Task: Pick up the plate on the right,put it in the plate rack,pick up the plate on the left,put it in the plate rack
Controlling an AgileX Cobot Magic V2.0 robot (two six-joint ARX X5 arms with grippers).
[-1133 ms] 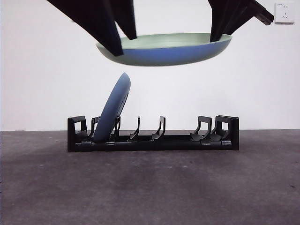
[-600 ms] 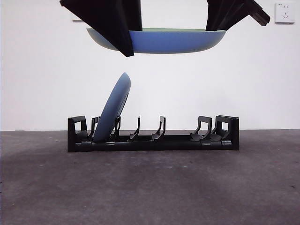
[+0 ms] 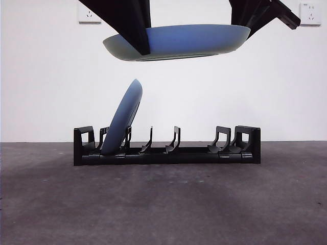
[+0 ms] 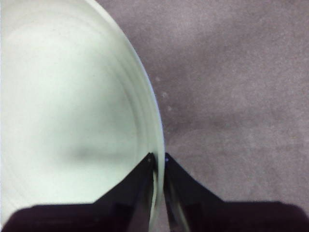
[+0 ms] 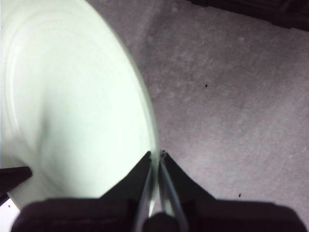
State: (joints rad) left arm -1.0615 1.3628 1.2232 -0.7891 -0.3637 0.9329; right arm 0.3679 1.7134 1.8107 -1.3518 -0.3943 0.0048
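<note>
— While both arms run off the front view's top edge, what holds the raised plate?

— Left gripper and right gripper, each clamped on its rim; wrist views alone show its pale green inside.

— And on the table?

— Plate rack, black plastic, mid-table; a blue plate leans near its left end.

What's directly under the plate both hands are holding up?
Under the held plate is bare table; the plate rack stands off to the side, with another blue plate leaning in its slots at one end. That plate hides the dividers behind it.
</note>
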